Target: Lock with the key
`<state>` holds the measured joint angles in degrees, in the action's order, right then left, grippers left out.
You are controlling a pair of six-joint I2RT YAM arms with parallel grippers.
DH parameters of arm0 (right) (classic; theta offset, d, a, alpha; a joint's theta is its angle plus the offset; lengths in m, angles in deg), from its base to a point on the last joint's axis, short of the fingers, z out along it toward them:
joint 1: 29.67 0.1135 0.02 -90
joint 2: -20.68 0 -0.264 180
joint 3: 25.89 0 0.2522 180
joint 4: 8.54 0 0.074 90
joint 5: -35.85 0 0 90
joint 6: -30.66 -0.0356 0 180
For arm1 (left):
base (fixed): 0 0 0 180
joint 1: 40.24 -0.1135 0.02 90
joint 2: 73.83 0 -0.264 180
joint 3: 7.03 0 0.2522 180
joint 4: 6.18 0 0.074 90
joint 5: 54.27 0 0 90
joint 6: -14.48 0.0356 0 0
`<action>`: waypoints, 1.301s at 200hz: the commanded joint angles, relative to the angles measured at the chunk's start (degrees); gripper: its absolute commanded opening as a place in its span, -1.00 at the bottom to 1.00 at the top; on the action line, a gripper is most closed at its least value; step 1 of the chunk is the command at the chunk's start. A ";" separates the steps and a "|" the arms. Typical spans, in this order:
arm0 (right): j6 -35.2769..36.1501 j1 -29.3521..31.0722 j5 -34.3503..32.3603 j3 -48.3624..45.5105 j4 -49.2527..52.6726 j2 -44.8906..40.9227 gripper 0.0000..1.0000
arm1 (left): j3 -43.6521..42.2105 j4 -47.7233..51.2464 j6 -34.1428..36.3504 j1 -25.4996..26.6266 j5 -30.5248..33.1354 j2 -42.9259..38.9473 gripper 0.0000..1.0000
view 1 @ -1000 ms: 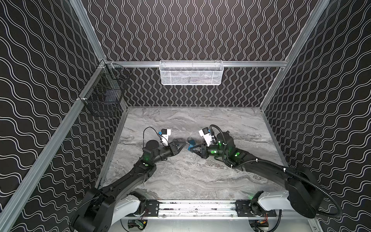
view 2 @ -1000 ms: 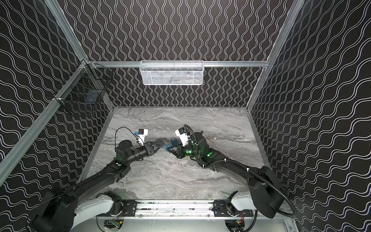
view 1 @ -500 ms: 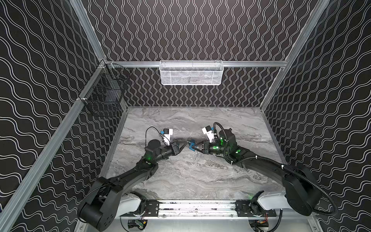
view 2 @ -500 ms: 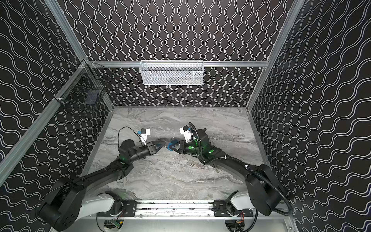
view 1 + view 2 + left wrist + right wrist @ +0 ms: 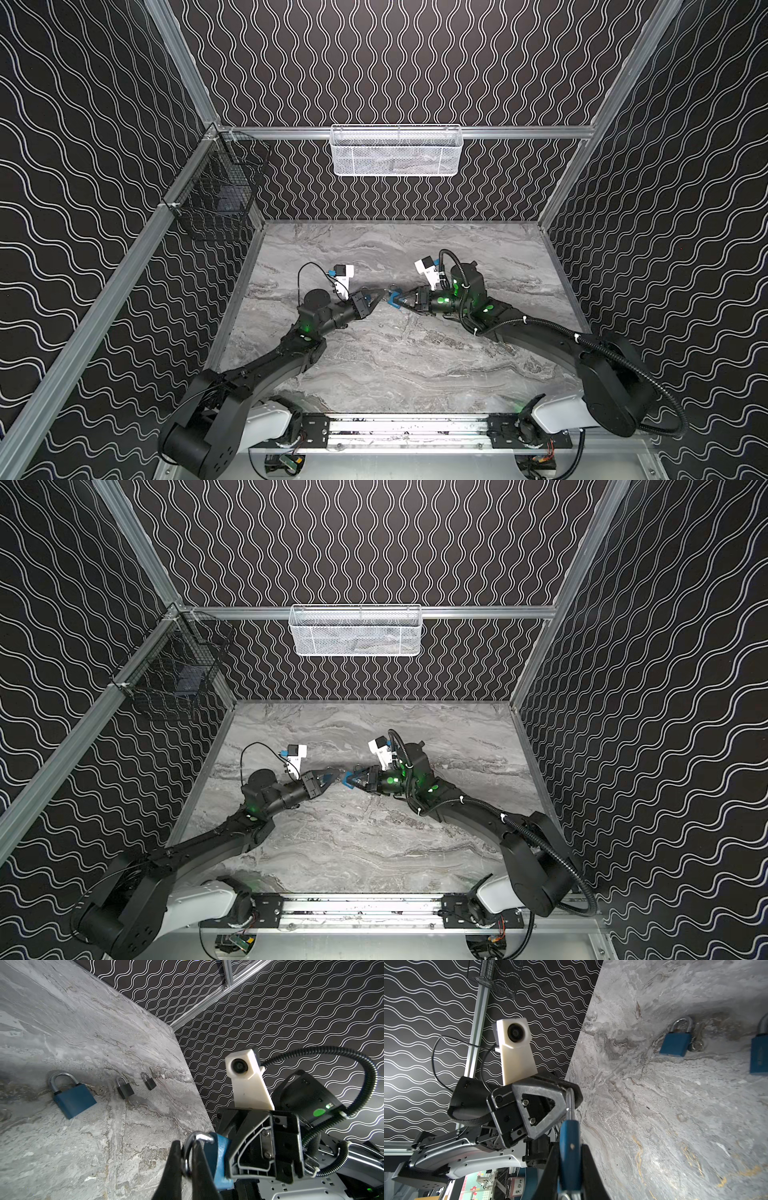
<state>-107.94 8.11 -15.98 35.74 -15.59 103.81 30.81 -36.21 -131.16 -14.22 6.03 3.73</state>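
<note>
Left gripper [image 5: 187, 1148]: clamped on the silver steel shackle [image 5: 199, 1137].
Right gripper [image 5: 569, 1153]: clamped across the blue metal padlock body [image 5: 569, 1134], directly facing the left gripper.
Long axis: runs gripper to gripper, shackle end toward left.
Key: cannot be made out.
Likely move: press along that axis.
</note>
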 commanded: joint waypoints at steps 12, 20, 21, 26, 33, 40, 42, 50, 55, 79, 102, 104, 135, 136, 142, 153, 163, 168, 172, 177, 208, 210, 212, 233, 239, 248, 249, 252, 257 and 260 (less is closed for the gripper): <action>0.52 0.28 -0.56 1.77 -8.44 1.51 -1.00 | 0.05 0.69 -0.86 0.73 -8.32 -0.88 -1.00; 0.53 0.27 -0.56 2.16 -8.37 2.04 -1.00 | 0.06 1.02 -0.68 0.94 -8.48 -1.08 -1.00; 0.61 0.28 -0.56 2.19 -8.32 2.08 -1.00 | 0.12 1.05 -0.65 0.99 -8.51 -1.09 -1.00; 0.70 0.28 -0.47 2.44 -8.43 2.51 -1.00 | 0.03 1.26 -0.63 1.13 -8.60 -1.23 -1.00; 0.57 0.28 -0.30 2.73 -8.93 3.03 -1.00 | 0.01 1.14 -0.74 1.37 -8.89 -1.35 -1.00; 0.52 0.28 -0.38 3.10 -9.06 3.65 -1.00 | -0.15 0.55 -1.17 1.50 -9.30 -1.33 -1.00; 0.52 0.28 -0.38 3.21 -9.11 3.93 -1.00 | -0.21 0.37 -1.35 1.62 -9.43 -1.35 -1.00; 0.37 0.28 -0.04 3.60 -9.57 4.70 -1.00 | -0.29 -0.12 -1.97 1.83 -9.85 -1.36 -1.00; 0.20 0.28 0.21 3.69 -10.09 5.20 -1.00 | -0.42 -0.52 -2.25 1.91 -10.19 -1.32 -1.00; -0.24 0.28 0.83 4.11 -11.39 6.94 -1.00 | -0.70 -0.69 -2.89 2.08 -10.70 -2.04 -1.00; 0.25 0.32 1.17 3.49 -11.20 6.79 -1.00 | 0.13 2.26 -1.72 2.10 -11.02 -3.63 -1.00; 0.24 0.29 1.15 3.46 -11.18 6.74 -1.00 | 0.17 2.30 -1.68 2.04 -11.05 -3.77 -1.00; 1.05 0.19 1.71 2.73 -10.28 6.46 -1.00 | 1.52 5.27 -1.28 2.02 -10.55 -4.71 -1.00; 1.05 0.19 1.72 2.65 -10.29 6.45 -1.00 | 1.55 5.33 -1.21 2.02 -10.51 -4.71 -1.00; 1.05 0.19 1.58 2.39 -10.37 6.27 -1.00 | 1.90 5.91 -1.00 1.95 -10.44 -4.70 -1.00; 1.32 0.19 1.42 1.71 -10.38 6.06 -1.00 | 2.35 5.93 -1.18 1.64 -10.47 -4.27 -1.00; 1.44 0.19 1.72 1.11 -10.63 5.91 -1.00 | 2.55 5.06 -1.77 1.34 -10.78 -3.71 -1.00; 1.51 0.19 1.64 0.75 -10.72 5.75 -1.00 | 2.64 4.70 -2.12 1.11 -10.94 -3.50 -1.00; 1.49 0.19 1.56 0.35 -11.01 5.65 -1.00 | 2.49 4.14 -2.60 0.81 -11.05 -3.16 -1.00; 1.40 0.15 1.55 0.06 -11.28 5.53 -1.00 | 2.34 2.93 -3.28 0.51 -11.45 -2.81 -1.00; 1.40 0.06 1.81 -1.37 -12.40 4.81 -1.00 | 1.95 -1.19 -6.14 -2.15 -13.46 -1.27 -1.00; 1.42 0.02 1.82 -1.38 -12.40 4.79 -1.00 | 1.94 -1.16 -6.21 -2.30 -13.53 -1.14 -1.00; 1.47 -0.01 1.79 -1.43 -12.40 4.83 -1.00 | 1.94 -1.18 -6.28 -2.51 -13.65 -1.11 -1.00; 1.38 0.01 2.17 -1.72 -13.37 4.82 -1.00 | 2.26 -0.96 -6.93 -4.16 -15.02 -1.01 -1.00; 1.48 -0.06 2.00 -1.69 -13.37 4.83 -1.00 | 2.43 -0.88 -6.94 -4.51 -15.54 -0.84 -1.00; 1.57 -0.07 2.50 -1.61 -13.46 5.03 -1.00 | 2.64 -0.79 -7.11 -4.87 -16.29 -0.88 -1.00; 1.58 -0.07 2.60 -1.54 -13.46 5.07 -1.00 | 2.73 -0.83 -7.11 -4.94 -16.37 -0.90 -1.00; 1.62 -0.14 2.89 -1.41 -13.52 5.20 -1.00 | 2.87 -0.85 -7.25 -4.94 -16.63 -0.94 -1.00; 1.71 -0.08 3.14 -1.23 -13.51 5.36 -1.00 | 2.95 -1.03 -7.29 -5.01 -16.94 -0.93 -1.00; 1.75 -0.07 3.14 -1.21 -13.59 5.37 -1.00 | 3.06 -1.09 -7.31 -5.08 -17.23 -0.91 -1.00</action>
<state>-108.35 7.87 -11.72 34.28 -26.54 108.73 32.62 -31.91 -135.70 -18.96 -2.97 2.75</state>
